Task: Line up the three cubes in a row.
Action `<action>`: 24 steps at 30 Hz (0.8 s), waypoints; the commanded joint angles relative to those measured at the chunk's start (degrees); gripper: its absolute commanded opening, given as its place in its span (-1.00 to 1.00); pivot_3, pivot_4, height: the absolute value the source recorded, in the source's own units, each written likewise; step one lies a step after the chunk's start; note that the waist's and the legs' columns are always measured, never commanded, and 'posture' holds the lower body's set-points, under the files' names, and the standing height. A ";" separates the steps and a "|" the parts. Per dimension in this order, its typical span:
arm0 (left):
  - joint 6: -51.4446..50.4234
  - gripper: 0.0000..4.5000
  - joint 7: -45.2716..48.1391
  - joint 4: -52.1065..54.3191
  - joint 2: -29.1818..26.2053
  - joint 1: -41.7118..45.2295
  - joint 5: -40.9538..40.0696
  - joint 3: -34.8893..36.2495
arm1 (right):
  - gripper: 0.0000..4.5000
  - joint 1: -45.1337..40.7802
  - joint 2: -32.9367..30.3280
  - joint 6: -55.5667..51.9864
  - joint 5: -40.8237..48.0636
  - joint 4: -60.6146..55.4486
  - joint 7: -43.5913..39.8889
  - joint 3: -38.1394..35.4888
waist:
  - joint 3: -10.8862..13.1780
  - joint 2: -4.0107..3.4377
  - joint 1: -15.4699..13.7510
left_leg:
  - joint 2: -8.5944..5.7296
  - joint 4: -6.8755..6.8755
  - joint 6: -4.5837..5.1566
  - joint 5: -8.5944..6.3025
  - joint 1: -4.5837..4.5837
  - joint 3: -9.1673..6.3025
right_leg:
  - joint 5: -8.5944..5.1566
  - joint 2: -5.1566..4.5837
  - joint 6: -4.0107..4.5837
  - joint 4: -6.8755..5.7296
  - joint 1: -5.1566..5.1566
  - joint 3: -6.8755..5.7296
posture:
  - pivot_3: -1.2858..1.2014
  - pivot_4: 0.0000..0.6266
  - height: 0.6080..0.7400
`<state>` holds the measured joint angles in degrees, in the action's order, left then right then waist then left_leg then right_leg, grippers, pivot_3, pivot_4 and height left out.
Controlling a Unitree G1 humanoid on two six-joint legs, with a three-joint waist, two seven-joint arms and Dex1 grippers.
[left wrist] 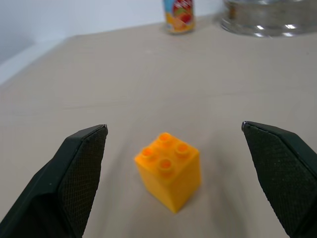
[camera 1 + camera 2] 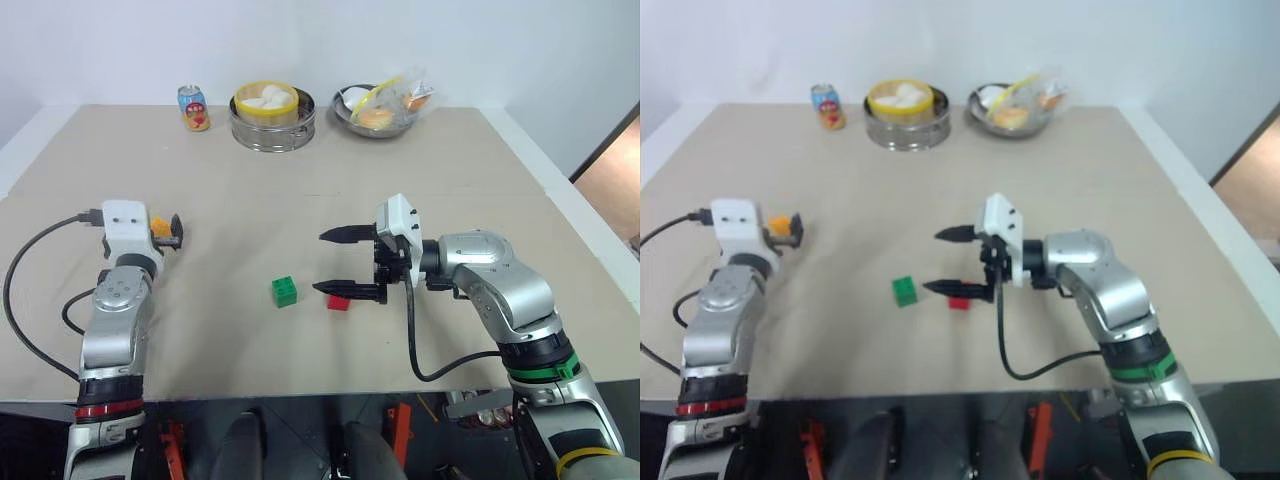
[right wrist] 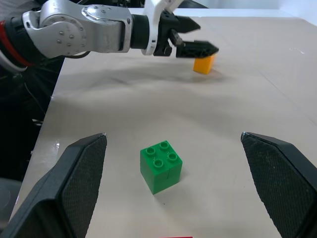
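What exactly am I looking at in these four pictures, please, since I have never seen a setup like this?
A two-armed robot stands at a table. The two wide pictures come from cameras in its head, looking down over its arms. The two close pictures come from cameras on its wrists, looking out between each gripper's black fingers.

The left gripper is open, with the orange-yellow cube on the table between its fingers, not gripped. The right gripper is also open and points across the table toward the green cube; the red cube lies partly under its lower finger. Nothing is held.

At the far edge stand a drink can, a steamer with buns and a metal bowl of food.
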<state>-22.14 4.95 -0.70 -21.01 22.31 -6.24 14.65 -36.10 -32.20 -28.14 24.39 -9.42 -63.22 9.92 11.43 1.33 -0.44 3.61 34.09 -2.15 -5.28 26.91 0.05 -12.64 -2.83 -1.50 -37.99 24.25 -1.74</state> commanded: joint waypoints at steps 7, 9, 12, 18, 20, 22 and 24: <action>7.72 1.00 10.94 -9.38 -8.76 4.27 -1.31 0.46 | 1.00 0.33 -1.38 -0.25 0.36 -2.64 0.93 -1.71 | 0.00 0.00 0.00 | 0.00 -0.02 -0.02 -0.02 0.00 0.02 | -0.01 -0.04 0.01 0.00 0.02 0.00 | 0.03 -0.52 1.00; 9.00 1.00 12.30 -10.85 -9.72 4.63 -0.89 -0.20 | 1.00 0.45 -1.54 -0.34 0.36 -2.82 1.29 -1.78 | 0.00 0.00 0.01 | 0.00 -0.02 -0.04 -0.03 0.00 0.03 | -0.01 -0.04 0.02 0.00 0.02 0.00 | 0.03 -0.52 1.00; 9.90 1.00 15.43 -14.04 -10.63 6.05 -1.86 -0.62 | 1.00 0.63 -1.85 -0.44 0.42 -3.06 1.66 -1.80 | 0.00 0.00 0.00 | 0.00 -0.02 -0.05 -0.03 0.00 0.04 | -0.01 -0.06 0.02 0.01 0.03 0.00 | 0.03 -0.52 1.00; 9.59 1.00 20.38 -21.84 -12.46 9.70 -3.72 0.21 | 1.00 0.82 -2.26 -0.66 0.60 -3.42 1.93 -1.76 | 0.00 0.00 0.01 | 0.01 -0.04 -0.05 -0.04 0.00 0.06 | -0.01 -0.06 0.02 0.01 0.05 -0.02 | 0.03 -0.52 1.00; 9.19 1.00 21.65 -24.35 -13.04 10.88 -4.50 0.49 | 1.00 0.81 -2.36 -0.70 0.65 -3.45 2.03 -1.77 | 0.00 0.00 0.01 | 0.01 -0.07 -0.05 -0.03 0.00 0.06 | -0.01 -0.06 0.02 0.01 0.06 -0.02 | 0.03 -0.52 1.00; 9.07 1.00 22.55 -26.87 -13.78 12.07 -4.70 0.49 | 1.00 0.76 -2.46 -0.81 0.72 -3.50 2.11 -1.78 | 0.00 0.00 0.01 | 0.01 -0.08 -0.05 -0.03 0.00 0.06 | -0.01 -0.06 0.01 0.01 0.06 -0.03 | 0.03 -0.52 1.00; 9.20 1.00 24.63 -28.71 -14.38 12.95 -4.90 -0.10 | 1.00 0.77 -2.57 -0.98 0.81 -3.68 2.19 -1.81 | 0.00 0.00 0.01 | 0.01 -0.08 -0.05 -0.03 0.00 0.06 | -0.01 -0.06 0.01 0.01 0.06 -0.04 | 0.03 -0.52 1.00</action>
<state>-13.66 28.16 -29.10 -33.78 33.75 -10.37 13.77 -34.77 -34.19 -29.19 24.43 -10.54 -61.06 9.79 11.44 1.33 -0.43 3.62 34.01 -2.20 -5.31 26.92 0.11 -12.65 -2.89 -1.48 -37.98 24.31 -1.78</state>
